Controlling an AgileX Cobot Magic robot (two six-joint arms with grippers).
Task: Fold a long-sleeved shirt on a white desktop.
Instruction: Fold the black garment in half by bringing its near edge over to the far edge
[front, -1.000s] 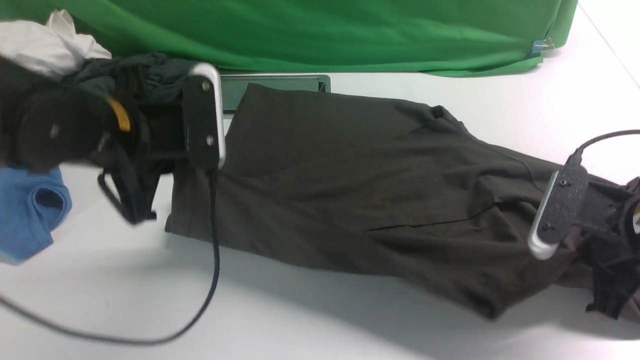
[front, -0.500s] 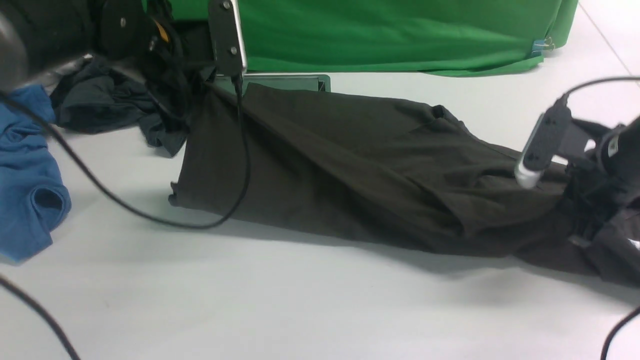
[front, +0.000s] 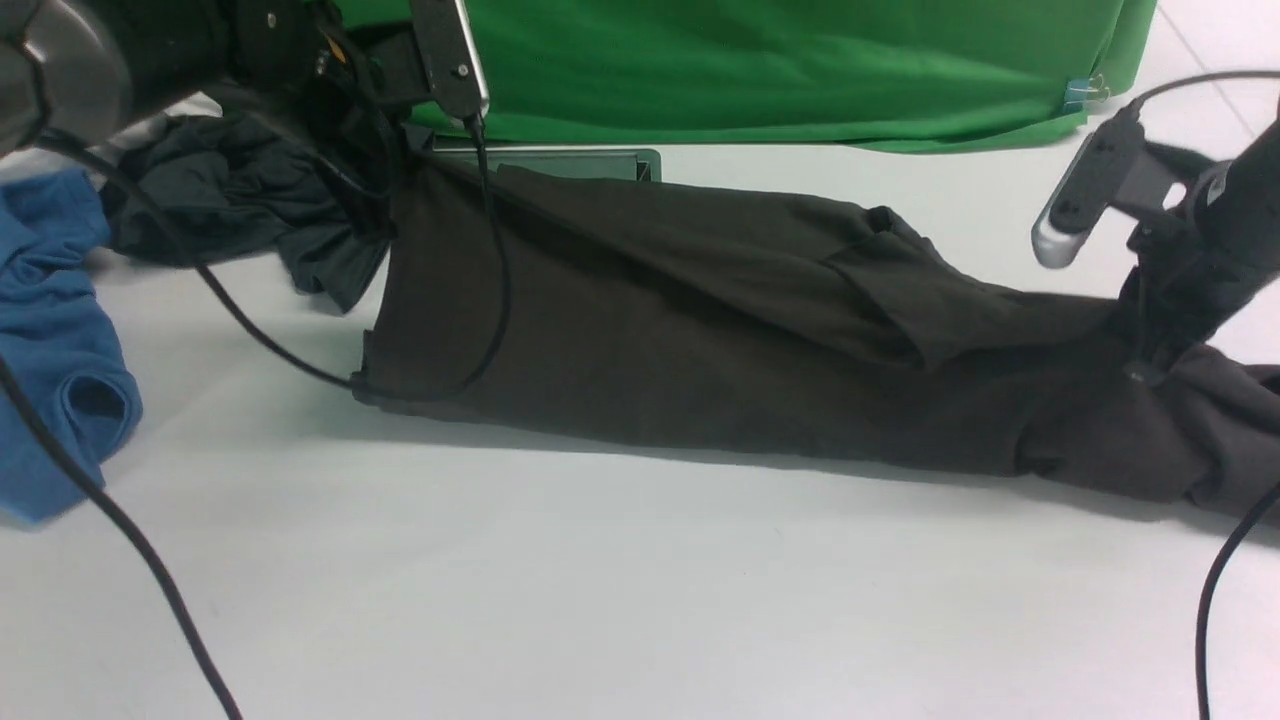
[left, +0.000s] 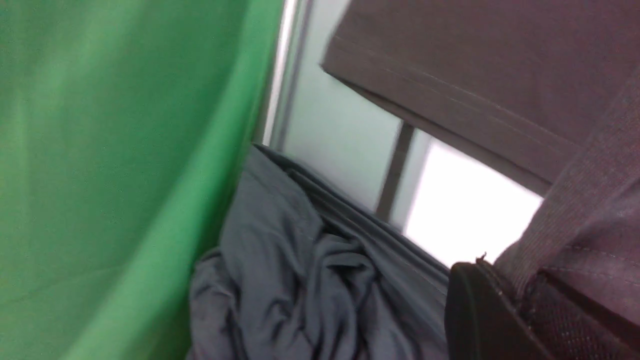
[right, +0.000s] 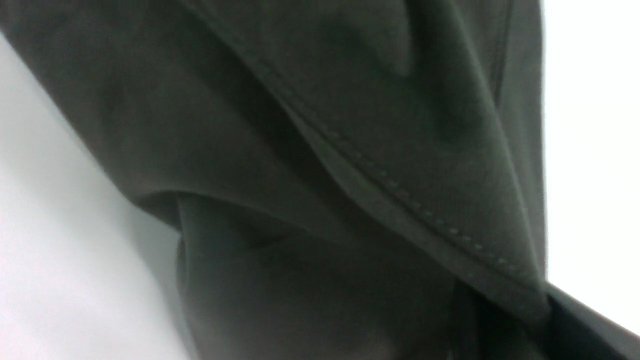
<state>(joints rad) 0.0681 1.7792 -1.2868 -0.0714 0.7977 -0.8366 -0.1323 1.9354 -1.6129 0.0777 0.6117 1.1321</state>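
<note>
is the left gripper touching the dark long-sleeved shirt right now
Touching. The left wrist view shows the left gripper closed on the long-sleeved shirt, with the ribbed cloth pinched between its black fingers.

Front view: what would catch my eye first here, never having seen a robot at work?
A big dark long-sleeved shirt is stretched across the middle of the white desktop, pinched at its left end by the left gripper and at its right end by the right gripper. Behind it is a bright green backdrop; a blue shirt lies crumpled at the far left.
</note>
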